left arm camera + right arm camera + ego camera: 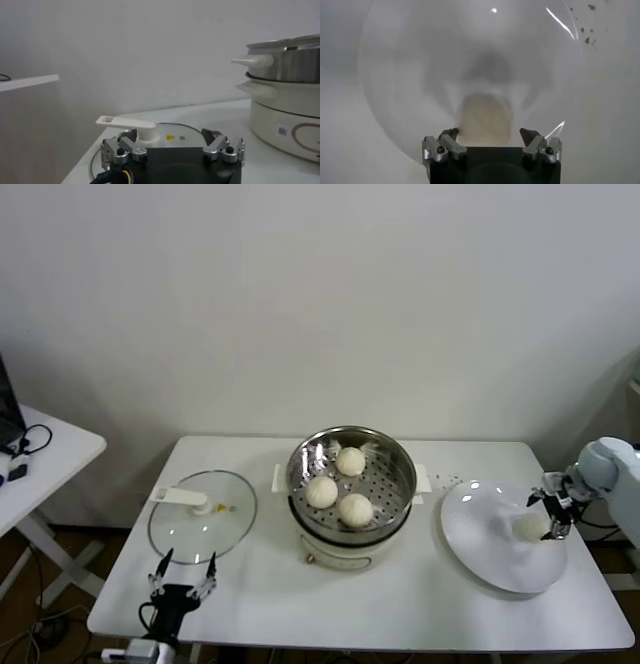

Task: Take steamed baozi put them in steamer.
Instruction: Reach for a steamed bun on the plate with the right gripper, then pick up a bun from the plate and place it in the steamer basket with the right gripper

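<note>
While no label was legible, the right gripper point(552, 515) hung spread wide around the last baozi point(531, 526) on the plate point(480, 549); three sat in the steamer point(398, 484); left gripper point(183, 574) parked, fingers apart.

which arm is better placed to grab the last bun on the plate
Right. The right gripper sits open at the small cream-white dough bun on the round white plate. The left gripper is parked by the flat glass lid, across the steamer.
</note>
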Motion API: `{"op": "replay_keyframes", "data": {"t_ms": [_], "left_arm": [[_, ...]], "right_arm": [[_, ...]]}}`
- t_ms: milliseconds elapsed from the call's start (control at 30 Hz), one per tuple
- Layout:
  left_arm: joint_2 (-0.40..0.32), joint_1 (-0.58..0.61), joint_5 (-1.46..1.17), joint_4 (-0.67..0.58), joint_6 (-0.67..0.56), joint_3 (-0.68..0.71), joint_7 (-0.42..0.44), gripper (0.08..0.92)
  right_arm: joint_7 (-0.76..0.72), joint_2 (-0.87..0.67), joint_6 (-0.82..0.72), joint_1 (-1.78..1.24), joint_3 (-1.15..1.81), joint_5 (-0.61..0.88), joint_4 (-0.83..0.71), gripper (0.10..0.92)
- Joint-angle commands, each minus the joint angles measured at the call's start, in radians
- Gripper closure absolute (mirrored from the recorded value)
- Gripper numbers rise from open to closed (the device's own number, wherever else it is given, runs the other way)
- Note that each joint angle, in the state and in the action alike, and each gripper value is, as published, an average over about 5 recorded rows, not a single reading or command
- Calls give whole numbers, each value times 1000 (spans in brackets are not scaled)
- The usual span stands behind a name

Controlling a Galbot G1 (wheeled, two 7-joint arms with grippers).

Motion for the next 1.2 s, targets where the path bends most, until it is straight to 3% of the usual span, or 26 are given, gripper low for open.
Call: {"op": "replay_keyframes", "data": {"t_ms": [33, 333, 567, 700, 833, 1200], "left_arm": [[0, 2, 0, 3, -3, -2, 0, 177], [1, 1, -1, 2, -3, -4, 0, 177], [0, 2, 0, 1, -3, -4, 0, 177], [0, 4, 0, 0, -4, -5, 0, 177], [0, 5, 0, -1, -5, -6, 0, 177], [-5, 7, 6, -8, -13, 0, 2, 177]], "right_arm": [[-11, 65, 18, 5, 15, -52, -87, 203], [-29, 69, 17, 8, 24, -59, -96, 205], [-36, 66, 17, 10, 29, -56, -96, 357], [-39, 61, 11, 20, 24, -29, -96, 381], [-45, 43, -31, 75, -42, 90, -81, 389], [-45, -3, -251, 520, -566, 646, 79, 388]]}}
